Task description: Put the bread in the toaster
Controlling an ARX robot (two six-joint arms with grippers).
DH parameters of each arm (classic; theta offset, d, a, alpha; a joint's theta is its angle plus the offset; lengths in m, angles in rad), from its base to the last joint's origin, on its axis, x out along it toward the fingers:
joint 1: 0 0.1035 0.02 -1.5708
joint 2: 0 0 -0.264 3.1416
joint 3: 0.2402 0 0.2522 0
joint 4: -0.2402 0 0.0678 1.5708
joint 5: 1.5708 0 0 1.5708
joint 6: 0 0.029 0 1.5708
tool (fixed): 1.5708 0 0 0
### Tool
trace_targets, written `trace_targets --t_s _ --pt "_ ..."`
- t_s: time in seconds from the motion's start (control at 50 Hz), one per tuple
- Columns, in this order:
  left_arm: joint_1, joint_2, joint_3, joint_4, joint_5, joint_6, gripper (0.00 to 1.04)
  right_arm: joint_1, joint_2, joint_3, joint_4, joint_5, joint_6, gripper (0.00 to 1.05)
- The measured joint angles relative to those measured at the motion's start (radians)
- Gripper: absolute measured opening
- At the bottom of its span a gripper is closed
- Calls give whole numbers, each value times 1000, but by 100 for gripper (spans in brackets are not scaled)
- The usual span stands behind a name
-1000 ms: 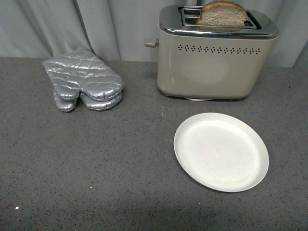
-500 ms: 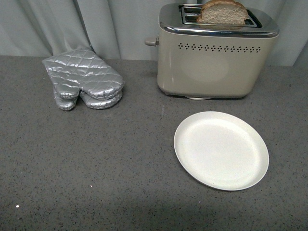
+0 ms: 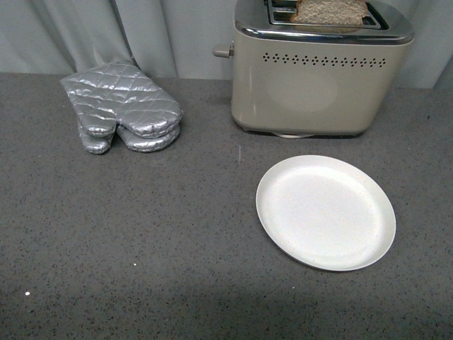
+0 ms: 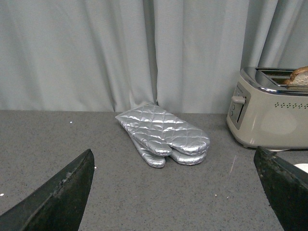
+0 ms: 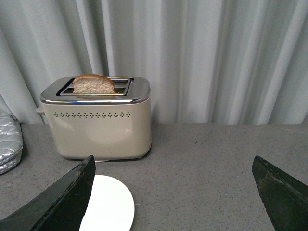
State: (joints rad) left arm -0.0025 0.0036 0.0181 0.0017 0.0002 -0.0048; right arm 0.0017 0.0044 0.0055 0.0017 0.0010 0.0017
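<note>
The beige toaster [image 3: 318,78] with a chrome top stands at the back right of the grey counter. The bread [image 3: 331,11], a brown-crusted slice, stands upright in its near slot, its top sticking out. Both show in the right wrist view too, the toaster [image 5: 98,127] and the bread [image 5: 93,84], and at the edge of the left wrist view, the toaster [image 4: 272,118] and the bread [image 4: 299,77]. My left gripper [image 4: 178,192] is open and empty above the counter. My right gripper [image 5: 175,192] is open and empty, well back from the toaster. Neither arm shows in the front view.
A round white plate [image 3: 325,211] lies empty in front of the toaster. A pair of silver quilted oven mitts [image 3: 120,113] lies at the back left. Grey curtains [image 3: 141,35] hang behind the counter.
The front view has shifted: toaster, plate and mitts sit higher in the picture than before, and the toaster's top is now cut off. The bread stays in the slot.
</note>
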Motion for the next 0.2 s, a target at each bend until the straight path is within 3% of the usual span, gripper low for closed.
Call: trace_targets --t_s 0.2 --pt "0 0 0 0 0 0 98 0 0 0 0 0 0 95"
